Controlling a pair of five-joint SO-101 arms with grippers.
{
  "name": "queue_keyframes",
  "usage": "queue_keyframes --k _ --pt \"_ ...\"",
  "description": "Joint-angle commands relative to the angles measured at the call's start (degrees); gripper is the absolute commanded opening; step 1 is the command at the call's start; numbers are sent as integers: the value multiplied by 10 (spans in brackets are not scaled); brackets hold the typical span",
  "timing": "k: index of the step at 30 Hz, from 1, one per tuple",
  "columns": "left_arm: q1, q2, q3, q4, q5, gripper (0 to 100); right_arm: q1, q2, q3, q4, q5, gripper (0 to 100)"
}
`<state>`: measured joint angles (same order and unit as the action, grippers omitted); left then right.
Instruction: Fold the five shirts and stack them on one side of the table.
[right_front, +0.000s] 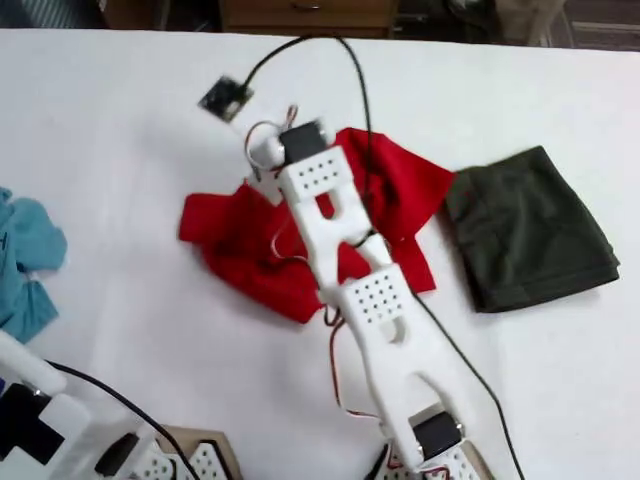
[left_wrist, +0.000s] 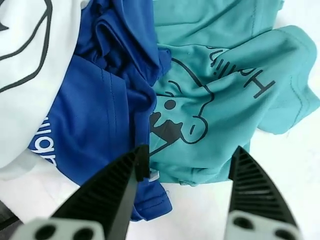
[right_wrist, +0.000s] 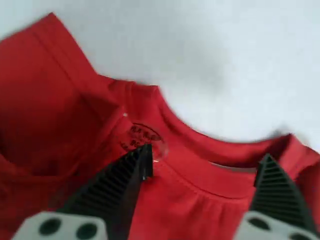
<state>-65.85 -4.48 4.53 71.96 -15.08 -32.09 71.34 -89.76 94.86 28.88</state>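
A crumpled red shirt (right_front: 235, 235) lies in the middle of the white table (right_front: 120, 130). My right arm stretches from the near edge over it, and my right gripper (right_wrist: 206, 157) hovers open just above the red shirt's collar (right_wrist: 200, 172), nothing between its fingers. A folded dark green shirt (right_front: 530, 230) lies to the right. At the table's left edge sits a pile of a teal shirt (left_wrist: 220, 85), a blue shirt (left_wrist: 100, 105) and a white shirt (left_wrist: 30, 60). My left gripper (left_wrist: 191, 155) hangs open over where the teal and blue shirts meet.
The small black module (right_front: 225, 97) on a black cable (right_front: 360, 90) is my right arm's wrist camera, held above the table. The left arm's base (right_front: 40, 420) sits at the near left corner. Bare tabletop lies at the far left and far right.
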Motion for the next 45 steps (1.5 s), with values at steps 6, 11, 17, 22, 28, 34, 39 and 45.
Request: queue_keyframes --k 6,11,17,22,28,34,39,45 --pt "2 -4 -5 -9 -3 275 -114 -10 -22 48 -1 330" --pt "-11 -5 -8 -10 -1 275 -134 -41 -57 57 -1 330" --pt "-25 -4 -6 -17 -1 275 -93 -112 -59 33 -5 330" --pt "-24 -4 -6 -23 -1 275 -55 -80 -40 -64 -5 330" --pt "-27 -5 -7 -22 -3 275 -48 -8 -9 -24 -1 330" --pt "-26 -6 -7 -22 -1 275 -86 1 -4 49 0 330" --pt "-49 -8 -8 -25 5 275 -138 -2 -3 61 0 330" --pt "-142 -8 -8 -58 82 275 -185 -7 -9 61 0 330"
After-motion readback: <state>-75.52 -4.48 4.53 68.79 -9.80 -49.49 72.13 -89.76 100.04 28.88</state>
